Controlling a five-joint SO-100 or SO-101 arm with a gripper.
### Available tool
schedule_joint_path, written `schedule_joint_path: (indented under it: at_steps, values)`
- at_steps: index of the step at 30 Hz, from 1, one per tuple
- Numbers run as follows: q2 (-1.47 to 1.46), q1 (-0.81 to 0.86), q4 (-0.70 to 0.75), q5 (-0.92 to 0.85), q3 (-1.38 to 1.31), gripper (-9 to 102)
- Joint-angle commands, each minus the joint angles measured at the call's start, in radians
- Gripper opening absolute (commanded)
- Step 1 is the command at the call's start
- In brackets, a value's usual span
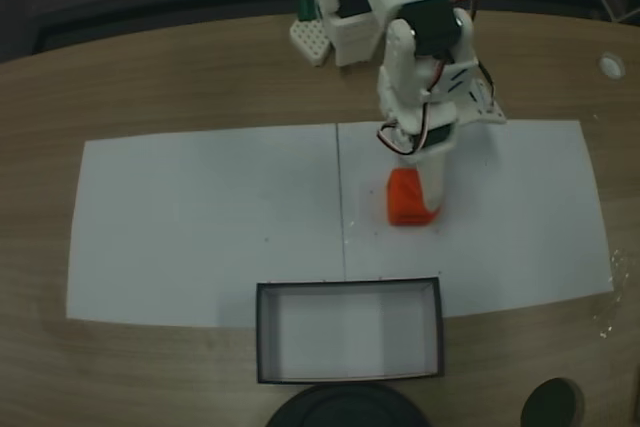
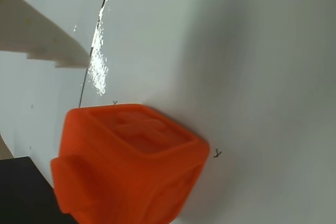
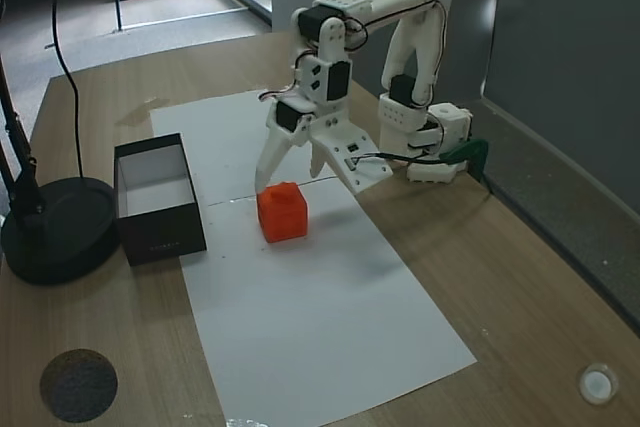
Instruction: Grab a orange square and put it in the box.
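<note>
So the cube (image 1: 408, 198) is sitting on the white paper (image 1: 200, 227), to the right of the seam line in a fixed view, with the box (image 1: 350, 331) a bit further toward the camera, at the paper's near edge. In another fixed view the cube (image 3: 282, 212) is to the right of the box (image 3: 157, 197), clearly apart from it. The box itself has black walls and a white inside, nothing in it. The white arm (image 3: 360, 57) is bent over and the gripper (image 3: 290, 165) is spread open, hanging right over the cube with one finger (image 3: 272, 159) coming down just beside its left top edge and the other, wider one (image 3: 345, 162) off to the right. Can't really tell whether either finger touches the cube. In the wrist view the cube (image 2: 128, 163) is huge and close at the bottom left, resting on the paper, with a pale finger (image 2: 39, 38) poking in from the upper left, well clear of it. A black round base (image 3: 55, 232) sits just left of the box.
</note>
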Motion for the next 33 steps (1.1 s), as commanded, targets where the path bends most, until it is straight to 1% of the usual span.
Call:
schedule_joint_path:
  at_steps: [1,9,10,11,13,15,16,19,22,25,27,30,33]
  values:
    - [-0.064,-0.023,0.002,0.006,-0.104,37]
    - [-0.184,0.002,-0.069,-0.003,-0.104,36]
    - [-0.192,0.005,-0.075,-0.005,-0.104,34]
    - [-0.201,0.009,-0.08,-0.005,-0.104,29]
    - [-0.213,0.018,-0.086,-0.005,-0.112,15]
    - [-0.216,0.028,-0.112,-0.006,-0.112,3]
    - [-0.216,0.029,-0.118,-0.011,-0.112,1]
    - [-0.201,0.018,-0.13,-0.035,-0.132,1]
    - [-0.152,0.031,-0.071,-0.044,-0.276,1]
    - [-0.067,0.074,0.009,-0.048,-0.508,1]
    - [-0.029,0.109,0.031,-0.048,-0.686,1]
    - [-0.021,0.19,-0.011,-0.048,-0.914,1]
    - [-0.092,0.278,-0.087,-0.048,-1.037,1]
